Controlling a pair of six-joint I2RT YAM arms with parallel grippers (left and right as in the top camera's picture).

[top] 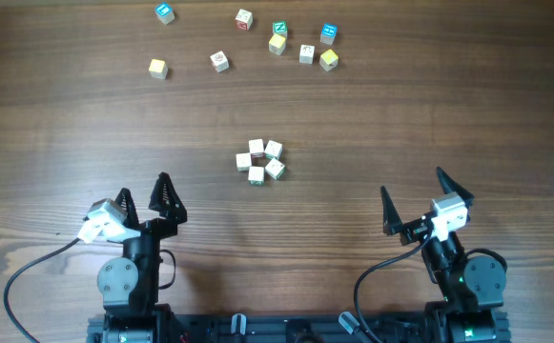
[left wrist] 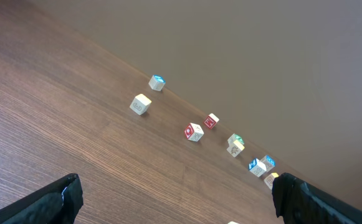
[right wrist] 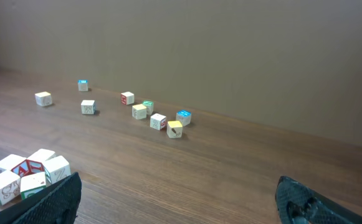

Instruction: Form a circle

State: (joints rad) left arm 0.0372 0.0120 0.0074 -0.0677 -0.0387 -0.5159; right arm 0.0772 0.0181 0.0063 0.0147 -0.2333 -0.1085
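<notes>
1. Five tiny pale wooden cubes with red or green printed faces sit packed in a tight ring, the circle (top: 260,161), near the middle of your brown wood-grain table (top: 67,133). Your right wrist camera shows it low on the left (right wrist: 26,177), just beside that camera's left-hand finger.
2. Each cube in the ring touches its neighbours. The gap they enclose is too small for you to see into.
3. Your left gripper (top: 146,195) hangs at the near side, left of the circle and well apart from it. Its jaws are spread wide with nothing between them.
4. Your right gripper (top: 416,195) mirrors it on the other side, jaws equally wide apart and holding nothing.
5. Nine loose wooden cubes (top: 219,61) lie scattered along the far side, among them a blue-faced cube (top: 165,12) at the far left and a yellow-topped cube (top: 329,60) at the right. A broad band of bare wood separates them from the circle.
6. Behind those cubes the table ends at a plain brown wall (right wrist: 230,50), near the farthest of them.
7. Bare wood also runs from both grippers up to the circle. Black cables (top: 29,272) curl off the arm bases at the near edge.
</notes>
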